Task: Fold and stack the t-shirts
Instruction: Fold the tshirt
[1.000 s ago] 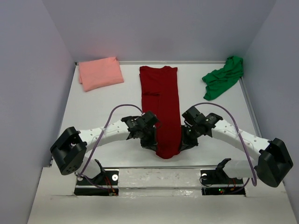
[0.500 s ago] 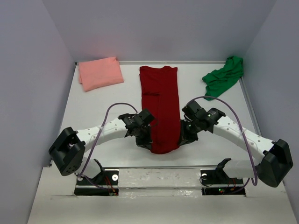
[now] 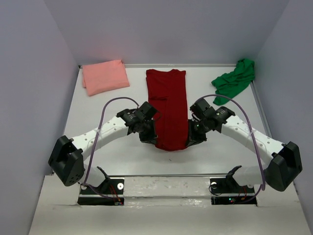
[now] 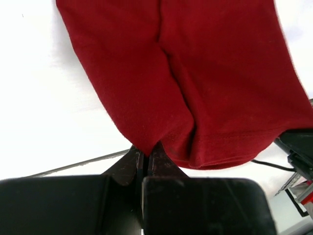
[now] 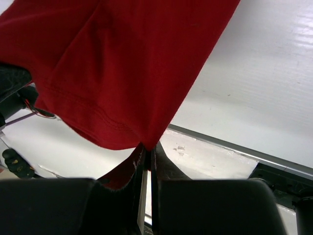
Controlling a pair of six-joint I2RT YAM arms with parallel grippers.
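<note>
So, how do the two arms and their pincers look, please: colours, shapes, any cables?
Both arms are alike. The left arm and right arm have white links with bulky black joint housings. A thin lilac cable loops loosely along each. Each ends in a black wrist; the left pincer and right pincer have two flat, dark, tapered fingers. Small white markings are visible.

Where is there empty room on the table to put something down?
Bare table lies on the near side of the pink shirt and between it and the red shirt. More lies between the red shirt and the green shirt. The near middle is crowded: the left gripper and right gripper both pinch the red shirt's hem.
</note>
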